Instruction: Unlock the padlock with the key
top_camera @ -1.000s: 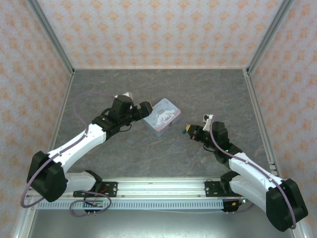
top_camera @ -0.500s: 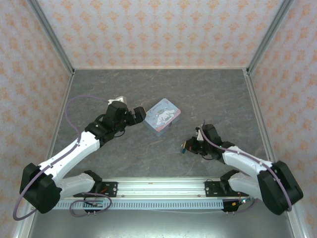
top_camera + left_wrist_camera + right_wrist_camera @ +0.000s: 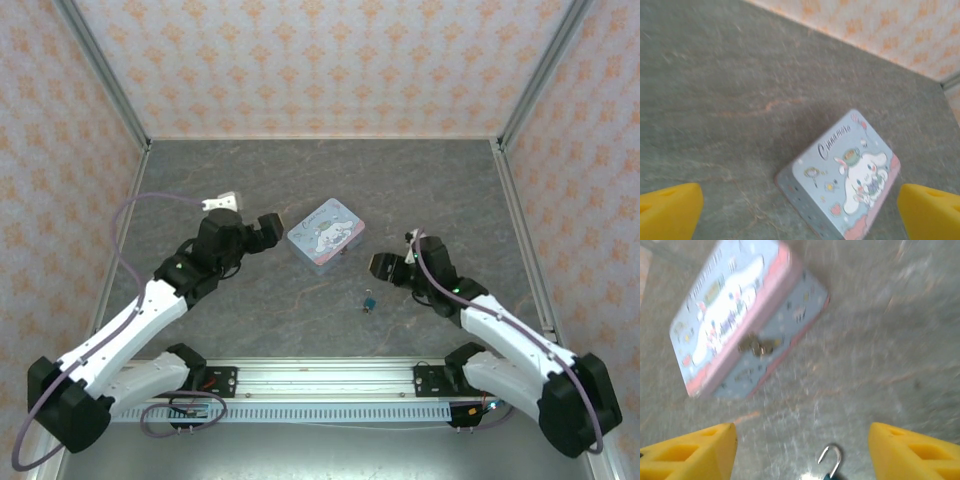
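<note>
- From the top camera, we see a grey stone-patterned table with a pale blue cartoon tin near its middle. The left gripper sits just to the tin's left, and the right gripper is near its right corner. The tiny teal padlock lies loose on the table, on the near side of the tin and apart from it, close to the right gripper. No finger touches it.
- From the left wrist camera, we see the left gripper with its two yellow fingertips spread wide at the bottom corners and nothing pinched. The tin lies flat between them, lid up.
- From the right wrist camera, a blurred view, we see the right gripper also spread wide and empty. The padlock lies between its fingertips at the bottom edge, its silver shackle curved like a hook. The tin lies beyond, its brassy clasp facing us.
</note>
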`<state>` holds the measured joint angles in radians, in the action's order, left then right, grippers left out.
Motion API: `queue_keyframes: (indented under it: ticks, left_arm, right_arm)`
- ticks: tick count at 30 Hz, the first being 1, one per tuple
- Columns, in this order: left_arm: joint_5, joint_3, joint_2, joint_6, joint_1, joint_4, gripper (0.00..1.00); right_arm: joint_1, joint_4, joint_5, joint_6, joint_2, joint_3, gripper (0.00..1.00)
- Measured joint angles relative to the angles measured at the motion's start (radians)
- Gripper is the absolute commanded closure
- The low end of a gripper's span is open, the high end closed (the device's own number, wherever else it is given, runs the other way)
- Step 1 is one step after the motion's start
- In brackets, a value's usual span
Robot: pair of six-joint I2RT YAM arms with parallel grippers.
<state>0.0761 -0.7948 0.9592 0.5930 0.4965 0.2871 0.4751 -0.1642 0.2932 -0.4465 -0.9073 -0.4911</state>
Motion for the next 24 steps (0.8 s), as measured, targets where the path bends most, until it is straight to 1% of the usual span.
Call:
queue_keyframes:
  ticks: [2,3,6,9,13,15,19,21,24]
  left_arm:
    - [0.080,0.023,-0.050,-0.034,0.000,-0.013,0.00]
    - [0.117,0.034,-0.071,-0.049,0.000,-0.019,0.00]
    - [0.242,0.085,-0.137,-0.111,0.000,-0.070,0.00]
    - [0.339,0.166,-0.199,-0.198,0.000,-0.145,0.00]
    - [0.388,0.268,-0.258,-0.333,-0.005,-0.226,0.00]
    - [0.409,0.298,-0.265,-0.381,-0.023,-0.256,0.00]
    - [0.447,0.335,-0.252,-0.441,-0.080,-0.301,0.00]
    - [0.464,0.354,-0.235,-0.465,-0.108,-0.331,0.00]
    - [0.480,0.398,-0.202,-0.491,-0.156,-0.383,0.00]
  right_arm:
    - [-0.026,-0.042,-0.073,0.045,0.059,-0.024,0.22]
    - [-0.041,-0.058,-0.109,0.067,0.086,-0.029,0.19]
    - [-0.092,-0.093,-0.226,0.133,0.156,-0.030,0.01]
    - [-0.137,-0.084,-0.323,0.216,0.197,-0.016,0.01]
    - [-0.190,0.043,-0.399,0.348,0.212,0.065,0.01]
    - [-0.229,0.128,-0.406,0.395,0.177,0.105,0.01]
    - [-0.350,0.348,-0.379,0.434,0.008,0.164,0.01]
    - [-0.385,0.459,-0.367,0.438,-0.077,0.192,0.01]
    - [-0.409,0.623,-0.331,0.449,-0.204,0.217,0.01]
